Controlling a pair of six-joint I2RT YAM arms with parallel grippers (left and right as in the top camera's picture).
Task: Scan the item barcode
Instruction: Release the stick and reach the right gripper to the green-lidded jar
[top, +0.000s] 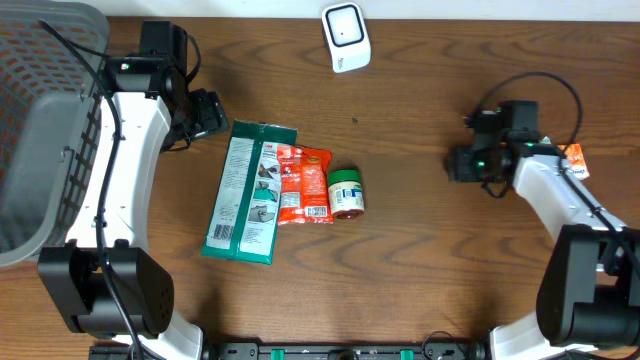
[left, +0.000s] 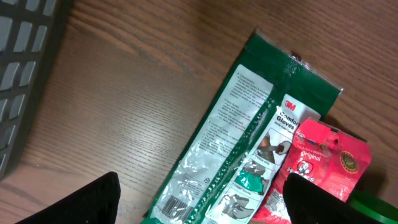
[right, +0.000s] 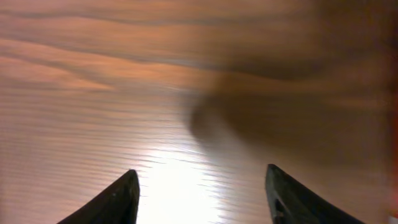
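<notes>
Three items lie side by side mid-table: a green glove package (top: 248, 190), a red snack packet (top: 304, 185) and a small green-lidded jar (top: 346, 192). The white scanner (top: 346, 37) stands at the far edge. My left gripper (top: 205, 115) hovers open just left of the green package's far end. In the left wrist view the green package (left: 249, 143) shows its barcode (left: 177, 204) between the spread fingers of the left gripper (left: 202, 186), with the red packet (left: 323, 168) to the right. My right gripper (top: 460, 163) is open over bare wood, its fingers (right: 127, 186) holding nothing.
A grey mesh basket (top: 40, 130) fills the far left, close beside my left arm, and its corner shows in the left wrist view as the basket (left: 25, 62). A small orange tag (top: 575, 158) lies by the right arm. Bare wood separates the items from the right gripper.
</notes>
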